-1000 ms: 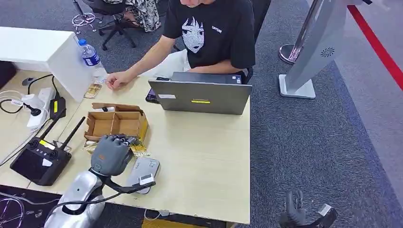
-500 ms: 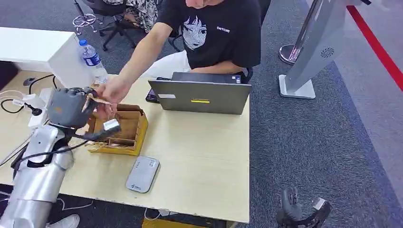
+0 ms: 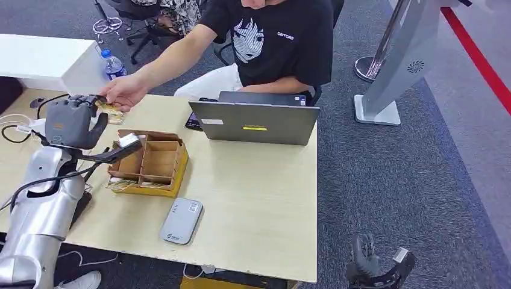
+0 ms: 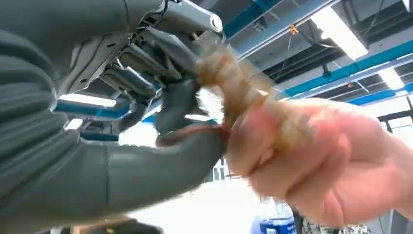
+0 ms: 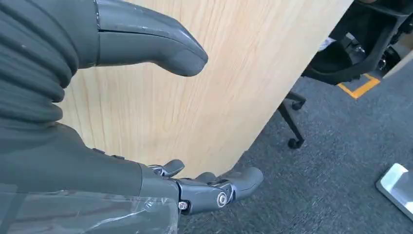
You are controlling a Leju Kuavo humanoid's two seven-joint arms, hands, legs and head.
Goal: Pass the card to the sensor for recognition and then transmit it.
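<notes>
Item: card (image 3: 107,107). Thin, golden-tan, blurred in the left wrist view. Location: raised above the far left part of the table (image 3: 259,198), beyond the cardboard box (image 3: 147,161) as seen from the robot. Held at one end by the left hand (image 3: 69,122), pinched between thumb and fingers; the other end is taken by a person's hand (image 3: 122,91) reaching across from behind the laptop (image 3: 256,122). Both touch the card at once.

Key relation: the card's long axis appears to run from the left hand toward the person's hand, so the person lies directly along it, on the far side from the robot. The left hand is the nearer by a long way.

Right hand (image 3: 369,265): hanging off the table's near corner, over the carpet, fingers apart, holding nothing.

Sensor (image 3: 181,220): flat grey pad on the table, on the robot's side of the cardboard box, well apart from the card.

Judgement: handover stage; release of the pinch seems the remaining step.
</notes>
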